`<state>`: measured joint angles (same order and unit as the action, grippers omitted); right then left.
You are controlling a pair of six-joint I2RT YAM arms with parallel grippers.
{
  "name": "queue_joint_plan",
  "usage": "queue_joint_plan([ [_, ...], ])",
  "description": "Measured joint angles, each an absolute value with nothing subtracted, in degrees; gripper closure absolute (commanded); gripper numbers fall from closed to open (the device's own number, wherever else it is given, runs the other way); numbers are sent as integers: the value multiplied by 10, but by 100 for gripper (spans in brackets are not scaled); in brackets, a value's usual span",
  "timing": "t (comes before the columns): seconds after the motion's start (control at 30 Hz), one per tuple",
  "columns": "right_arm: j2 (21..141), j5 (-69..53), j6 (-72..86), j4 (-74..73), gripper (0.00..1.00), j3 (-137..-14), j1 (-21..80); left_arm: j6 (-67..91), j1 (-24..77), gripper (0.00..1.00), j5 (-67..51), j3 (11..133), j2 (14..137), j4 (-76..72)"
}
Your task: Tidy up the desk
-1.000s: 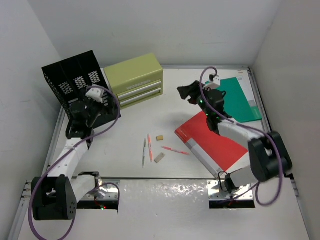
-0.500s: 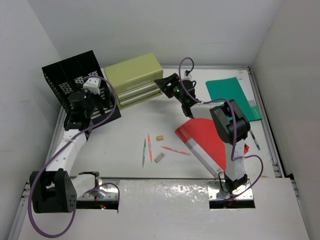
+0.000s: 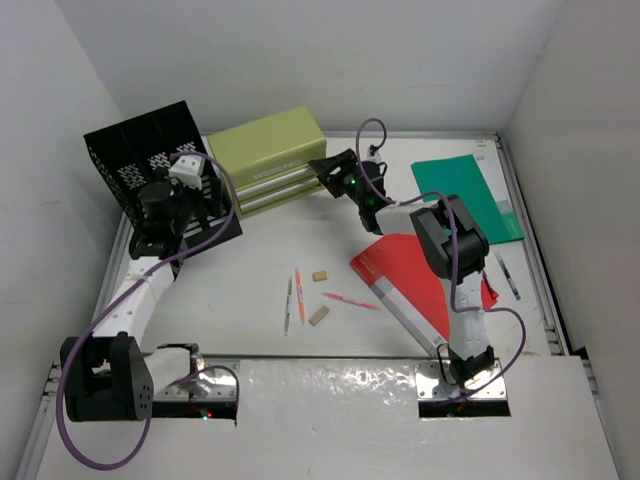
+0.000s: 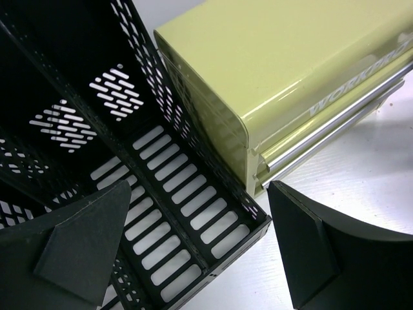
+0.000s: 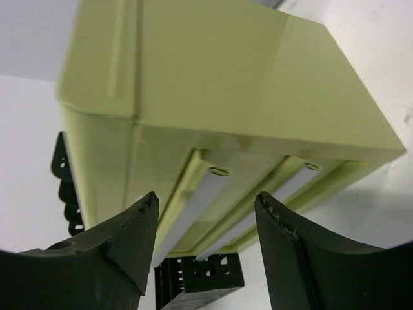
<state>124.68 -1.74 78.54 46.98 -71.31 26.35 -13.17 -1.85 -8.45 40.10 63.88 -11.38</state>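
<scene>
The desk (image 3: 260,250) is a white tabletop with loose items on it. My left gripper (image 3: 205,200) is open and empty, hovering over the front corner of the black mesh file organizer (image 3: 150,160), which fills the left wrist view (image 4: 168,213) between its fingers (image 4: 71,252). My right gripper (image 3: 322,170) is open and empty, right at the right end of the olive-green drawer box (image 3: 270,155). In the right wrist view its jaws (image 5: 206,252) stand either side of the box's two silver drawer handles (image 5: 193,206), and both drawers look shut.
A red book (image 3: 415,275) lies under the right arm and a green folder (image 3: 470,195) at the back right. Three pens (image 3: 299,295) and two small erasers (image 3: 318,315) lie mid-desk. Another pen (image 3: 505,275) lies near the right rail.
My right gripper has swung left from above the red book to the drawer box's right end. My left gripper has stayed over the organizer. Little has moved in the last half second.
</scene>
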Motion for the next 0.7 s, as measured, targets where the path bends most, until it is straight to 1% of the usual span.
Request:
queue_joint_plan([
  [0.3, 1276, -17, 807, 463, 46, -727, 263, -135, -18, 14, -101, 401, 636, -114],
  [0.53, 1291, -26, 823, 493, 52, -738, 263, -141, -18, 14, -101, 393, 636, -114],
  [0.7, 1297, -34, 834, 512, 51, -738, 263, -141, -18, 14, -102, 393, 634, -118],
])
